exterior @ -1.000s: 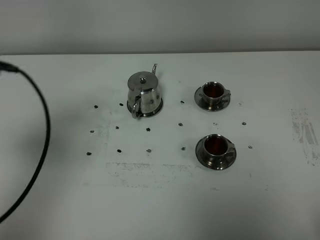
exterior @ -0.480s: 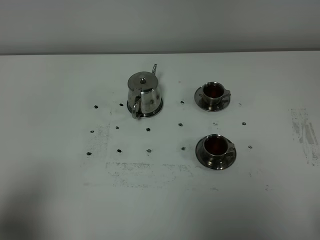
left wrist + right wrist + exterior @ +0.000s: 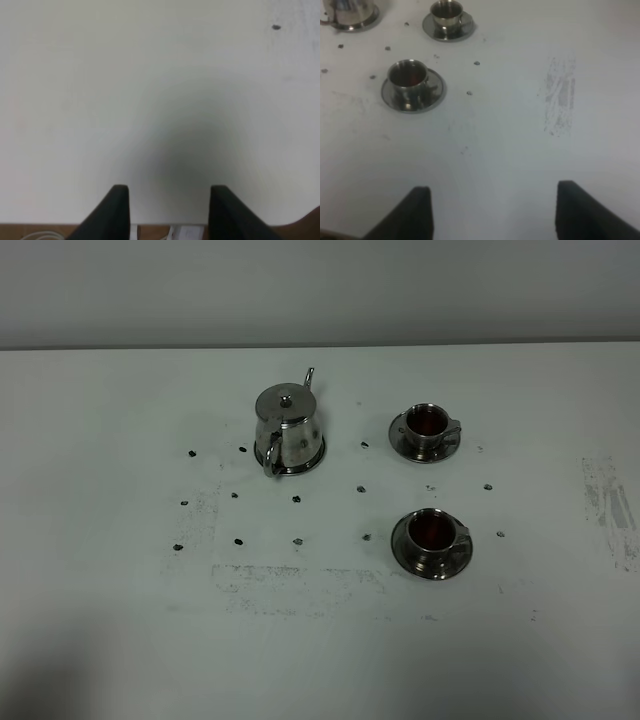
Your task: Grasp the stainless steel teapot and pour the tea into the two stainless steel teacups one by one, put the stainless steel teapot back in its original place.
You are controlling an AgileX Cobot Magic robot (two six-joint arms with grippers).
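From the high exterior camera, the stainless steel teapot (image 3: 288, 431) stands upright on the white tabletop (image 3: 110, 610), on a round steel dish (image 3: 312, 462) that shows only as a rim under its base. Its loop handle (image 3: 271, 454) faces the camera and its thin spout (image 3: 308, 377) points away. Taking the teapot as the landmark, the far teacup (image 3: 429, 424) sits on its saucer to the right of it, well apart, and the near teacup (image 3: 436, 532) sits to the right and closer to the camera. Reddish-brown tea (image 3: 427, 421) shows in both. No arm appears in this view.

The left wrist camera shows only bare tabletop, with the left end effector (image 3: 169, 210) empty and its jaws standing moderately apart. The teapot is out of this frame.

The right wrist camera shows the right end effector (image 3: 492, 212) wide apart and empty, with both cups ahead of it and the teapot's base (image 3: 351, 14) at the frame's edge beyond them.

The pot is probably rigid, slick polished steel, and may be weighty if liquid remains in it. The loop handle looks like the sound place to grip, since the rounded body would likely slip between the jaws.
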